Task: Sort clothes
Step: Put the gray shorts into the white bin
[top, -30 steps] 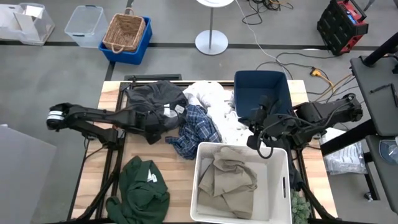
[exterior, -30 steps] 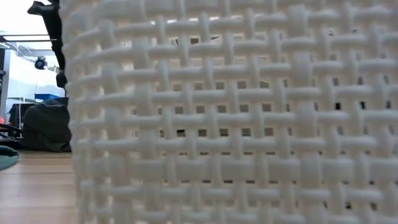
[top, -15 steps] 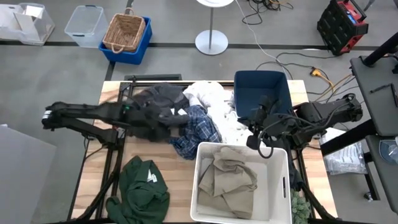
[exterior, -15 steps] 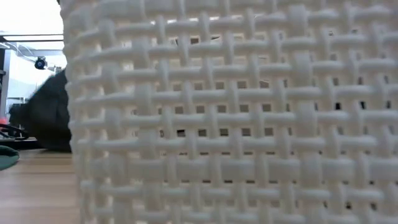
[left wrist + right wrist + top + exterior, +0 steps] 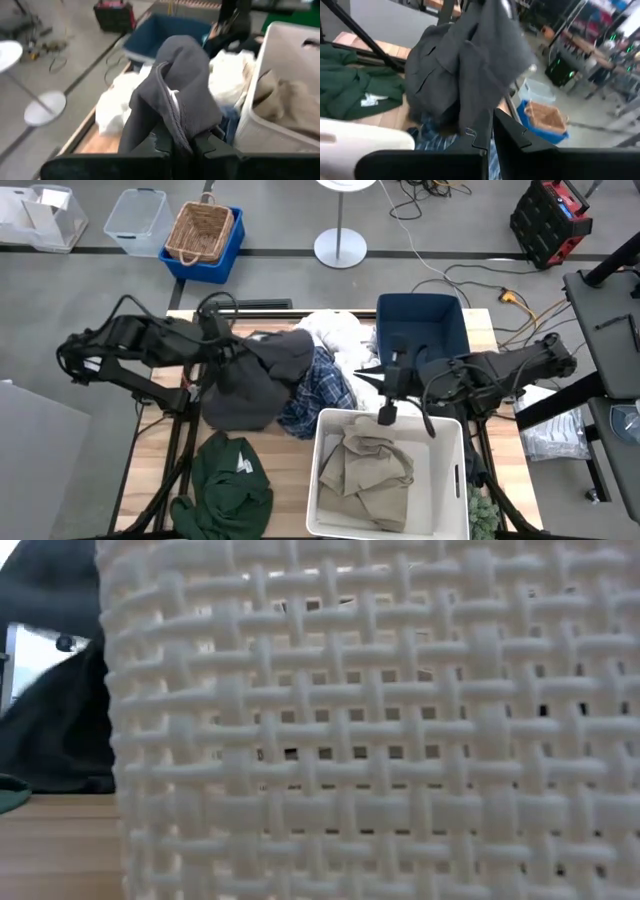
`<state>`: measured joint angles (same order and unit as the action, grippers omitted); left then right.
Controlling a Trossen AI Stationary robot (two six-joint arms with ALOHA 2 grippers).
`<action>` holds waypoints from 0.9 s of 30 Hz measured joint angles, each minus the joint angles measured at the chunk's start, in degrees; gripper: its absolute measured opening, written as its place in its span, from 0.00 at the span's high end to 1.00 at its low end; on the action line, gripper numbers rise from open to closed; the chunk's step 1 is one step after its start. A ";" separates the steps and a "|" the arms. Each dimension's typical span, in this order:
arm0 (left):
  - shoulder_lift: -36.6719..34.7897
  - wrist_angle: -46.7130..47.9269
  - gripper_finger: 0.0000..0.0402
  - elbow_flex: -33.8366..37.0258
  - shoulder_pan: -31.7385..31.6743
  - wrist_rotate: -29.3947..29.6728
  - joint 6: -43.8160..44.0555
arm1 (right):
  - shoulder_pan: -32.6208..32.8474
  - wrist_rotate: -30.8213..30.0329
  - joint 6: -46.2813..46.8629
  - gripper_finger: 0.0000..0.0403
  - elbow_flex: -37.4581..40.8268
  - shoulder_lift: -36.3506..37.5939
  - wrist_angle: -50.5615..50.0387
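My left gripper is shut on a dark grey garment, held up over the table's left half. It also shows in the left wrist view. A blue-and-white plaid garment and a white one lie heaped mid-table. A dark green garment lies at the near left. A khaki one lies in the white bin. My right gripper is shut and empty between the bins, and also shows in the right wrist view. My left gripper pinches a thin bit of the dark grey garment between its two fingers. The garment is raised off the heap and hangs below the fingers, slack. Its lower part drapes down to about table height at the left.
A navy bin stands at the far right of the table. The white bin's woven wall fills most of the low view. Bare wood shows along the table's left side. Boxes and a wicker basket stand on the floor beyond.
My left gripper has risen and moved a little toward the table's far edge, lifting the dark grey garment off the heap, so it now hangs spread below. My right gripper has swung toward the table's left, over the gap between the bins.
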<state>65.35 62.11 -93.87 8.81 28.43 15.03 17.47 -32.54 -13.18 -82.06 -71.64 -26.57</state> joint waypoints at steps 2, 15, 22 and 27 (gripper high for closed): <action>1.87 -0.16 1.00 -4.06 0.18 -0.39 -2.28 | -0.02 0.00 -2.27 0.96 0.00 -0.93 2.41; 17.87 -0.16 1.00 -27.52 3.01 -5.98 -14.48 | -3.63 -0.44 -5.76 0.46 -1.66 -3.67 14.47; 26.51 1.15 1.00 -38.08 3.42 -8.44 -18.81 | -8.33 15.03 -3.07 0.20 -2.22 -7.19 22.53; 30.65 -1.35 1.00 -40.38 3.44 -10.50 -20.89 | -9.91 20.37 -3.08 0.15 -4.39 -11.19 28.16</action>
<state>95.99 60.76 -134.25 12.25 17.93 -5.86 7.56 -12.17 -16.27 -86.45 -82.82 1.59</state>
